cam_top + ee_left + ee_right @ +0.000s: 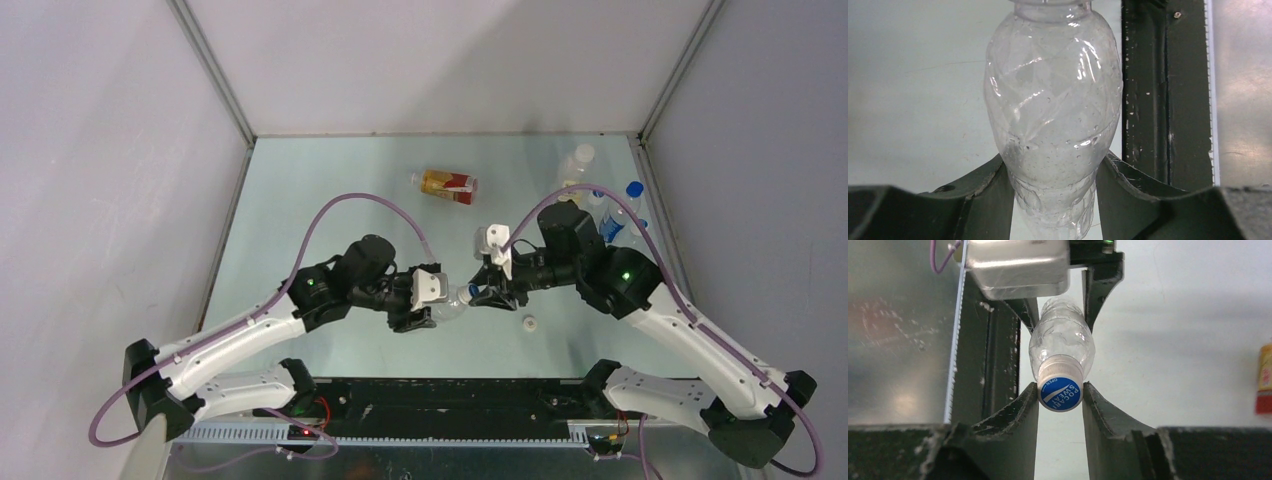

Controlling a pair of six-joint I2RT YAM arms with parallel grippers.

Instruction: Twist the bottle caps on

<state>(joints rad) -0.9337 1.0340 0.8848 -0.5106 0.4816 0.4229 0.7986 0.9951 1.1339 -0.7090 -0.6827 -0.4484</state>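
A clear unlabelled bottle (450, 306) is held tilted above the table, cap end higher, between the two arms. My left gripper (428, 310) is shut on its base end; in the left wrist view the bottle (1053, 100) fills the middle, with the gripper (1053, 200) pinching its lower part. My right gripper (484, 293) is shut on the blue cap (1060, 393), which sits on the bottle's neck (1060, 371); the gripper (1060, 390) touches the cap on both sides. A white cap (528, 322) lies loose on the table. The amber bottle with the red-orange label (449, 185) lies on its side further back.
A clear yellow-labelled bottle (575, 168) and a blue-labelled bottle (618, 215) stand at the back right near the wall. The black rail (450, 395) runs along the near table edge. The amber bottle shows at the right edge of the right wrist view (1264, 380).
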